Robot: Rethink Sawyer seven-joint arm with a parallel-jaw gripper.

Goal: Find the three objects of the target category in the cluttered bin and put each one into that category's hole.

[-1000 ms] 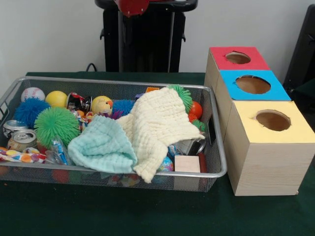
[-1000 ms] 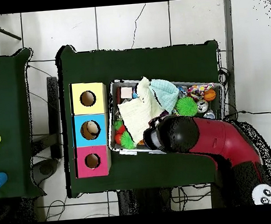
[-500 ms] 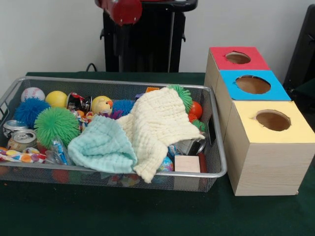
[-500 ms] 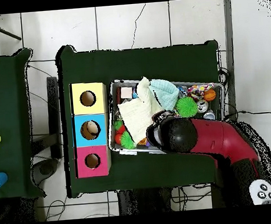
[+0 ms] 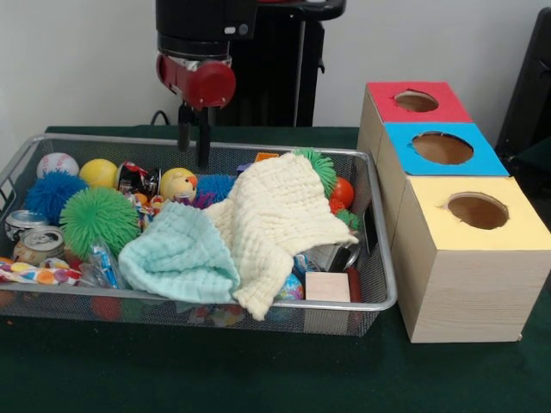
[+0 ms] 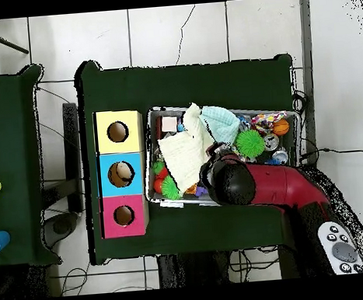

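Note:
A wire bin (image 5: pixel 86 293) holds a jumble of toys under a cream cloth (image 5: pixel 275 215) and a mint cloth (image 5: pixel 176 254). Around them lie a green spiky ball (image 5: pixel 96 217), a blue spiky ball (image 5: pixel 52 191), a yellow ball (image 5: pixel 99 172), a baseball (image 5: pixel 57 163), drink cans (image 5: pixel 39 243) and a wooden block (image 5: pixel 327 286). My gripper (image 5: pixel 195 155) hangs open and holds nothing. It is over the bin's far rim, just above a yellow round toy (image 5: pixel 178 183). In the overhead view the red arm (image 6: pixel 273 186) covers the gripper and part of the bin (image 6: pixel 244 111).
Beside the bin stands a row of wooden boxes, each with a round hole on top: a red box (image 5: pixel 383 103), a blue box (image 5: pixel 405 155) and a yellow box (image 5: pixel 430 215). Something tan shows inside the blue box's hole (image 6: pixel 122 174). Dark green cloth covers the table (image 5: pixel 258 370).
The arm has come down from the top edge and moved left in the front view. Its fingers, unseen before, now hang at the bin's far rim. The bin's contents have not moved.

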